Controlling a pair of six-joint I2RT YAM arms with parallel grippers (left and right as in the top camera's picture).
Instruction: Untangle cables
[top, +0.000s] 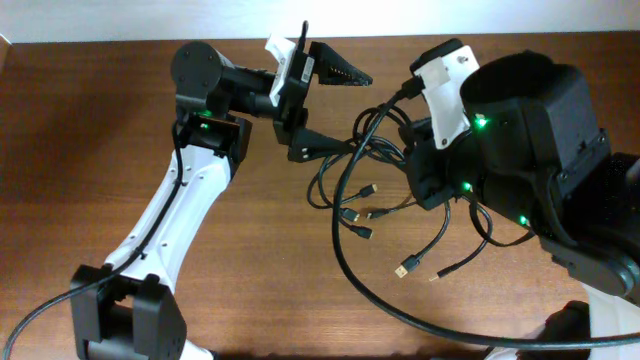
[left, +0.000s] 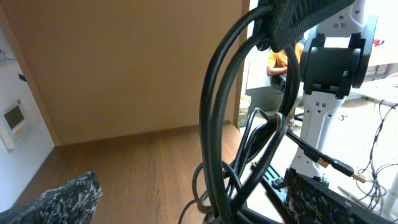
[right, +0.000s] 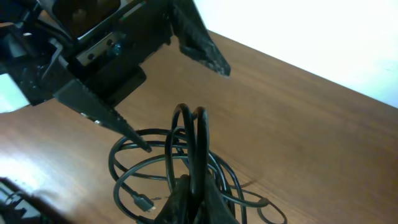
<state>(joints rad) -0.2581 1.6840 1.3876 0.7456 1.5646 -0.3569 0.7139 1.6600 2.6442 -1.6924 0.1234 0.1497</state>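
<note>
**Pinning the tangle while the free pincer lines up on a strand**

Spreading beneath both arms, the wooden worktop (top: 250, 270) carries the job. The right arm (top: 530, 130), bulkiest from overhead, hunches over the tangle and hides its own pincer from above. Its wrist view shows the right pincer (right: 189, 202) closed on the cables (right: 189, 143). Their loops stand up out of its grip, and the rest of the coil hangs in the air just ahead of it.

The left arm (top: 190, 200) reaches in from the opposite side, wrist rolled so one finger sits above the other. The left pincer (top: 360, 113) is spread wide, facing the bundle. Its lower fingertip is at the coil's near edge; whether it touches, I cannot tell. Gold-tipped plugs (top: 403, 270) trail loose on the side of the coil away from the left pincer.

By my reading, the step is picking one strand to separate. Next, the left pincer should close on a single thin cord, avoiding the thick arm cable (top: 345, 270), then draw away from the right pincer.
</note>
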